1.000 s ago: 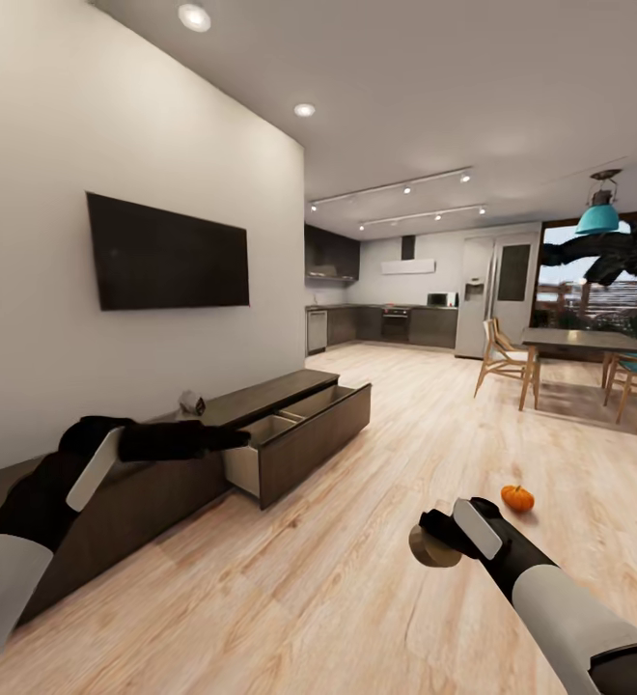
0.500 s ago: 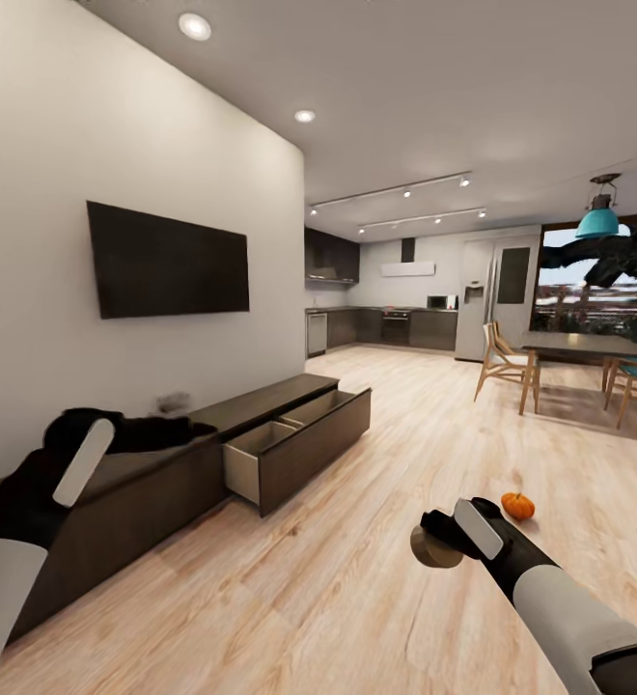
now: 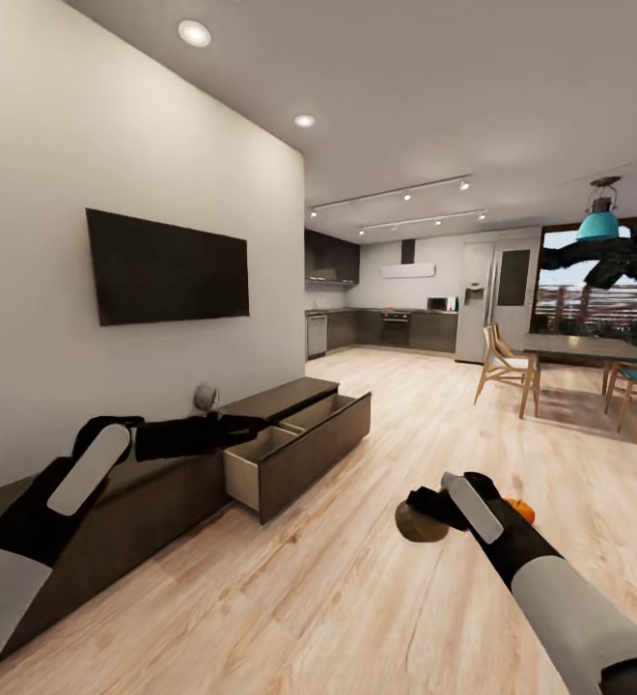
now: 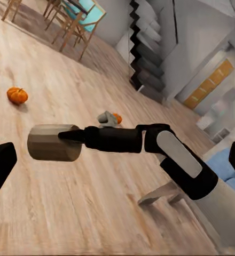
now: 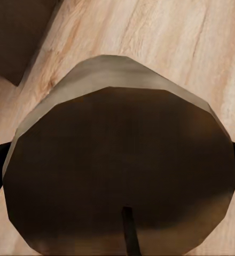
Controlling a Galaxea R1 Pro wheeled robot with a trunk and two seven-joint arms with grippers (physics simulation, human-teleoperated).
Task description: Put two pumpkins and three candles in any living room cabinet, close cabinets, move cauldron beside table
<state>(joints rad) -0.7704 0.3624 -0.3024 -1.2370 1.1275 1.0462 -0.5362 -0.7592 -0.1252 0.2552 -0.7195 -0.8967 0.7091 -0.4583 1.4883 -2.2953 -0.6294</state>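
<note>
My right claw point(image 3: 417, 516) gripped a candle point(image 3: 413, 522) above the floor; my left claw point(image 3: 251, 422), fingers spread, hovered over the floor.

An open-plan room with a pale wood plank floor point(image 3: 357, 579). A dark flat television point(image 3: 169, 268) hangs on the white left wall point(image 3: 48, 193). A dark kitchen point(image 3: 386, 323) stands at the far end. At right, a dining table point(image 3: 579, 349) with wooden chairs point(image 3: 500, 362), a teal pendant lamp point(image 3: 598, 222) and a large window point(image 3: 594, 299). Recessed ceiling lights point(image 3: 194, 33) glow.
</note>
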